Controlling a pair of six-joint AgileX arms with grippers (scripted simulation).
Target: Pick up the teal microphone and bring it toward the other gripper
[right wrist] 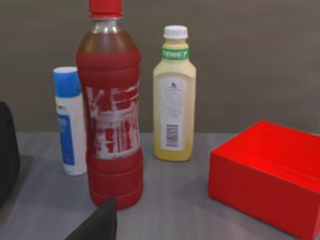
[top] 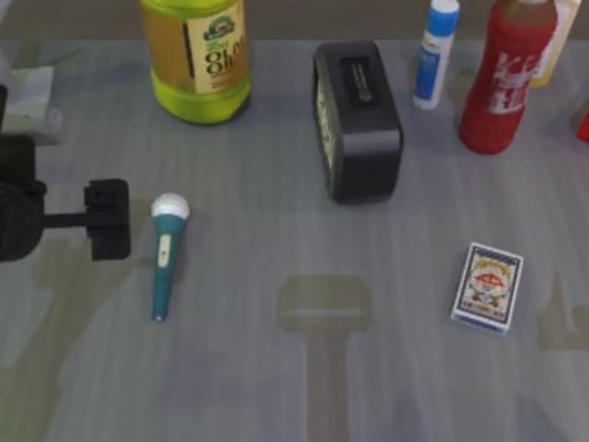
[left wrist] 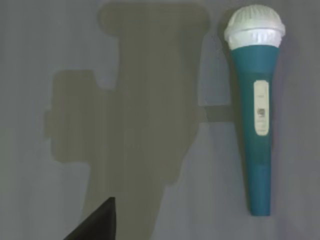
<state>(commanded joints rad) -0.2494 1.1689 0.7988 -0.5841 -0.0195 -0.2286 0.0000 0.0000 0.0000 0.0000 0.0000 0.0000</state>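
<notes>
The teal microphone (top: 167, 257) lies flat on the table (top: 276, 387) at the left side, its whitish head toward the far edge and its slim handle toward the near edge. The left gripper (top: 109, 219) hangs just to the left of the head and holds nothing. How far its fingers are open, I cannot tell from these views; the left wrist view shows only one dark fingertip. The right gripper is not seen from above.

I judge that the approach is the step in hand. To do it well, the left gripper should move to the right until it is over the handle, near the white switch strip (left wrist: 261, 108), turn its fingers across the handle, then go down and close there, because the round head may slip.

As for containers: the red box (right wrist: 267, 177) at the far right looks empty inside. The red bottle (right wrist: 111, 107), the pale yellow bottle (right wrist: 174, 95) and the green bottle (top: 196, 55) are capped and upright.
</notes>
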